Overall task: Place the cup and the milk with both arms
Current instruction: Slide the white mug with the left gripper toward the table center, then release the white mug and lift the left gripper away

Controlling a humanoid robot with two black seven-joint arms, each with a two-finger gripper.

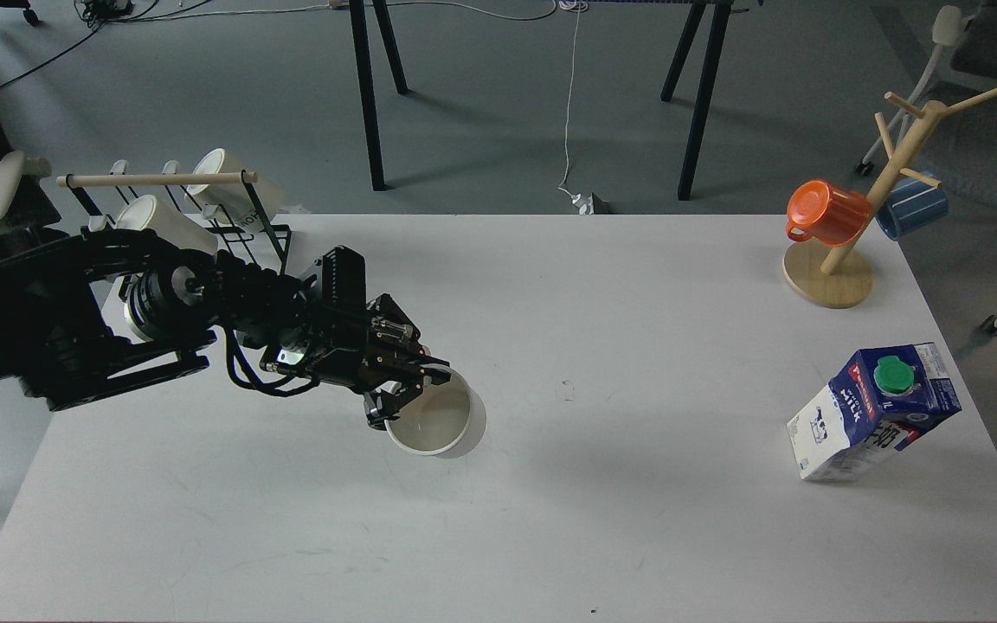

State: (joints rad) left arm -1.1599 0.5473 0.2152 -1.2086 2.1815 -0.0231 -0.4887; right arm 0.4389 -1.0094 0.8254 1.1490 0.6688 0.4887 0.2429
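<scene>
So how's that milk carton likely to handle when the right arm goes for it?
The milk carton stands tall on a small base near the table's right edge, so a high sideways push could tip it. Its flat paperboard walls probably dent under a hard squeeze. Weight unknown: its fill can't be seen.

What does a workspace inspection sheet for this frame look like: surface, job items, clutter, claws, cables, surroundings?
Surface: white table, faint scuffs, bare in the middle.
Job's things: white cup at centre-left, held at its rim; milk carton near the right edge, free.
Clutter: mug tree at far right with orange cup and blue cup; rack of cream mugs at far left.
Claws: left claw shut on the cup; right claw not in view.
Cables: white cord on the floor.
Surroundings: grey floor, black table legs, chair.
</scene>
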